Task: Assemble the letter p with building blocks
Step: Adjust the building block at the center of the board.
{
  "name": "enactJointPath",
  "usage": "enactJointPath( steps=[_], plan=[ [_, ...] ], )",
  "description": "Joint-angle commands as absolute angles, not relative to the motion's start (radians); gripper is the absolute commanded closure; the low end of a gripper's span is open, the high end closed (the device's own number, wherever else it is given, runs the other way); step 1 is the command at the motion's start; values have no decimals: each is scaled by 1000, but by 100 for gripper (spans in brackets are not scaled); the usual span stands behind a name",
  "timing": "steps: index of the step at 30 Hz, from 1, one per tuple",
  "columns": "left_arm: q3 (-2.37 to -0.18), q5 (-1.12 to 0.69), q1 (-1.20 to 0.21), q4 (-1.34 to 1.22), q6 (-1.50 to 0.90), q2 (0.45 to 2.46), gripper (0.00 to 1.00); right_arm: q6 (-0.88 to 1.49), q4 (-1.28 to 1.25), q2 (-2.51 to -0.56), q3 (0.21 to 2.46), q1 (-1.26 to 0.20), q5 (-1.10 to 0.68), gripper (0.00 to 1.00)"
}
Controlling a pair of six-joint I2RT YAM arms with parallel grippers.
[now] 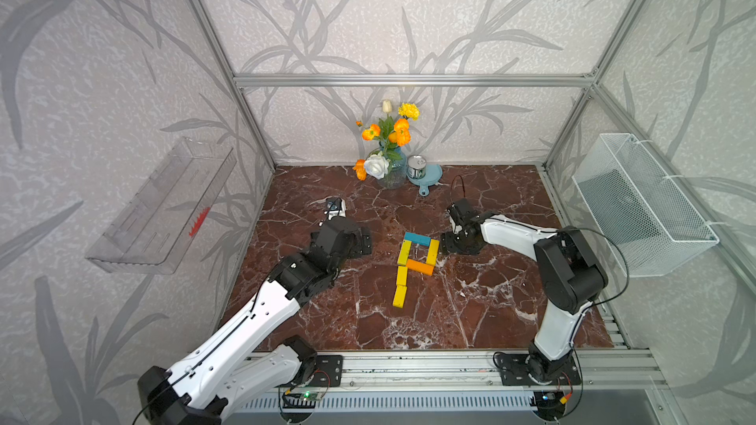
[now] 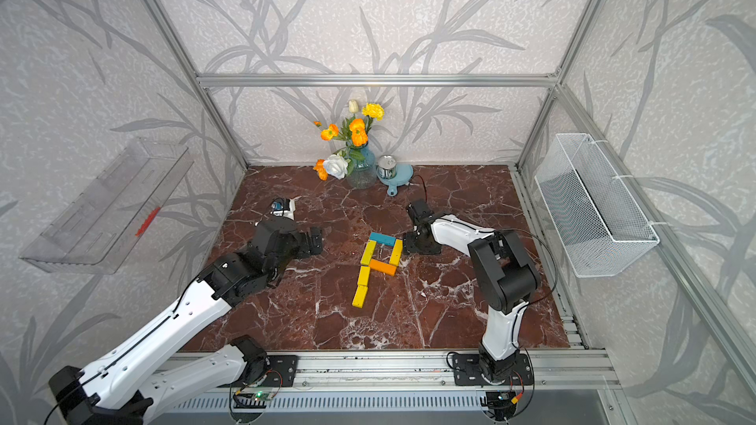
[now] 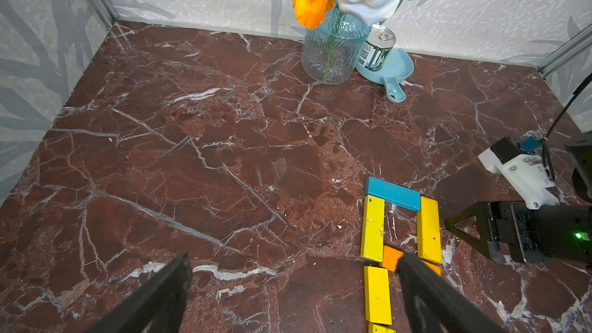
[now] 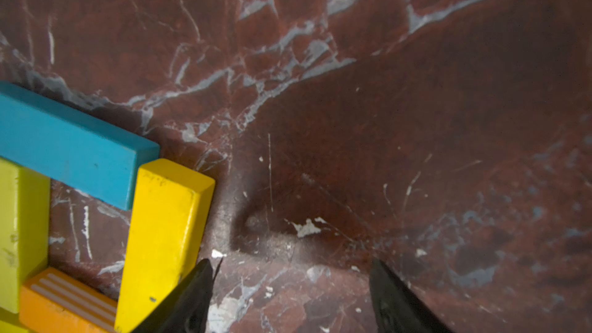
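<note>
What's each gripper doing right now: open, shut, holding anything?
Left gripper: open, holding nothing.
Right gripper: open, holding nothing, just beside the yellow side block.

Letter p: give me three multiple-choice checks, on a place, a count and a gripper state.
1. The blue block lies at: A) loop top B) stem foot C) loop bottom
2. Count of yellow blocks: A) two B) four C) six
3. The right gripper is: A) shut on a block B) open, empty C) out of view
Key: 1 A, it spans the two upper yellow blocks' far ends; 2 B, three in the stem, one as the loop's side; 3 B, bare table shows between its jaws.
</note>
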State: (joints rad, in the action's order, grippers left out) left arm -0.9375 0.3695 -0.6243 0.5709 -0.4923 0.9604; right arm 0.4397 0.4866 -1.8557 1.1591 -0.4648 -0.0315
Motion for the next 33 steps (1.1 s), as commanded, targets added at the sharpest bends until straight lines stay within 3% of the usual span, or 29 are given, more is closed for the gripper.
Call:
enactJointPath(
  steps=[1,24,33],
  plan=[
    [-943,360,-618,596,-489,943,0,434,512,-1884,1200,-469,-11,24],
    [-933,338,-605,595,-483,970,0,418,524,-1982,1308,-472,-16,24],
    [-933,348,-600,596,-471,948,0,414,551,-1803,1180,-489,11,24]
  ],
)
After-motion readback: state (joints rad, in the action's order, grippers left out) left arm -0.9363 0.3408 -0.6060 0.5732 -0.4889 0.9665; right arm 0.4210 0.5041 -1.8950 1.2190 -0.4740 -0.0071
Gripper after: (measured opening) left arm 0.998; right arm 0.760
